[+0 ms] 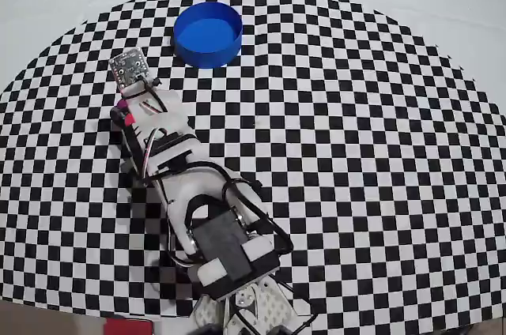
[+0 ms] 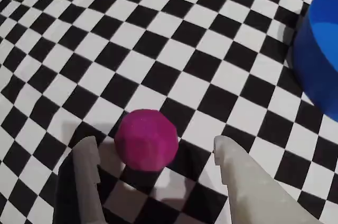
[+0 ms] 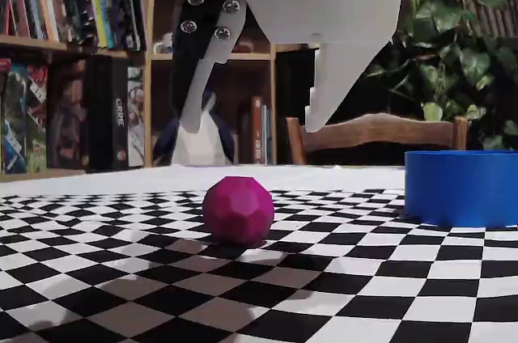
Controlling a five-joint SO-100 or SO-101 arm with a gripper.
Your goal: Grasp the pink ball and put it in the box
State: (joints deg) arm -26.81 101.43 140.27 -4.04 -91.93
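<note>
- Pink ball (image 3: 238,210) is seen resting on the checkered cloth (image 3: 340,294), directly below the gripper (image 3: 252,128), untouched.
- Gripper fingers (image 2: 87,174) are held spread apart, raised above the ball; nothing is pinched.
- Blue box (image 1: 207,33) is seen standing apart from the ball, to its right in the fixed view; its interior is seen empty in the overhead view.

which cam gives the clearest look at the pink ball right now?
The fixed view: the pink ball sits whole and unobstructed on the checkered cloth, below the open gripper. The wrist view also shows it whole, between the fingertips. In the overhead view only a pink sliver shows beside the arm.
</note>
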